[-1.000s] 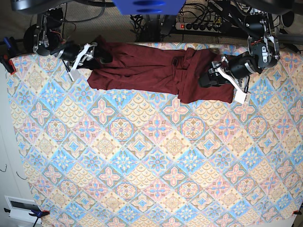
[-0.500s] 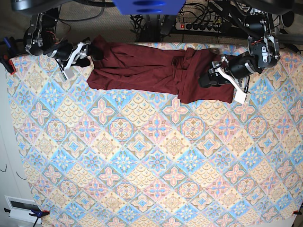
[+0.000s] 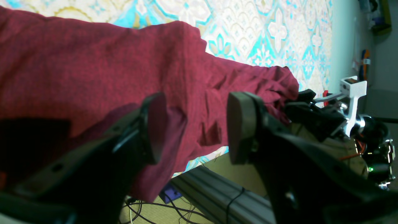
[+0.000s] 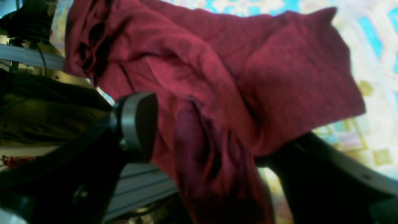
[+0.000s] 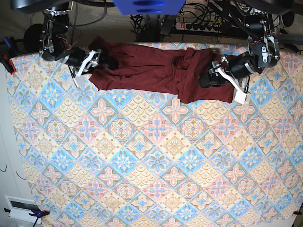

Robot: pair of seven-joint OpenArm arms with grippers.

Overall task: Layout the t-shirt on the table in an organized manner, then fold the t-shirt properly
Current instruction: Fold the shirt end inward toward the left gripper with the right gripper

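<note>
The t-shirt lies stretched along the far edge of the table. My right gripper is wide apart with cloth bunched between its fingers. My left gripper is apart over the other end, pinching nothing.

Loads of room on the counter, everything toward the near edge is lying wide open for me. All the clutter is sitting along the far edge: the t-shirt is stretching across it, my left gripper and right gripper are at its two ends, cables just behind.
</note>
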